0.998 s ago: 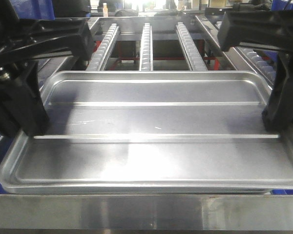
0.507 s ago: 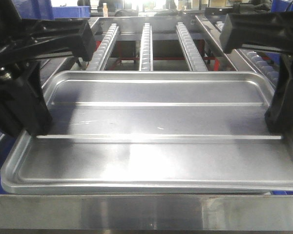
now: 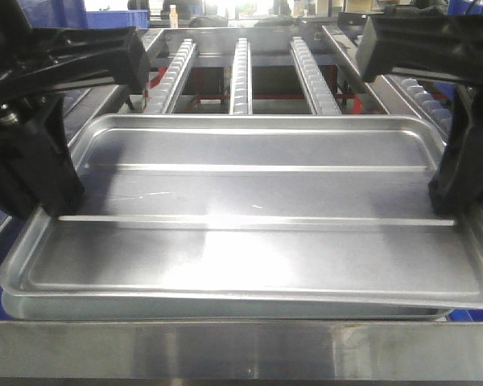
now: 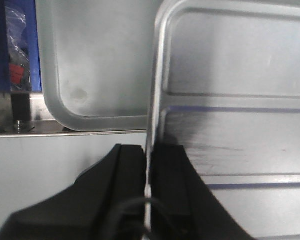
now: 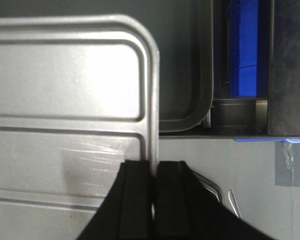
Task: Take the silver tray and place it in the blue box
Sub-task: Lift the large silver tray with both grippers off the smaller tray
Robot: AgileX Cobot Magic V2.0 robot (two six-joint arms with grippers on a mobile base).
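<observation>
Altogether two silver trays [image 3: 249,193], four fingers [image 4: 132,180] clamping rims

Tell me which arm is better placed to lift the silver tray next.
Neither alone: left gripper and right gripper are each shut on opposite short rims of the silver tray, so both should lift together.

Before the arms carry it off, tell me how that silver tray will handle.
The silver tray is probably stiff: it spans between the left gripper and right gripper with no visible sag, and ridges brace its floor. Its rim looks thin and glossy, so it may slip or pivot in that pinch. Thin sheet suggests light for its size.
</observation>
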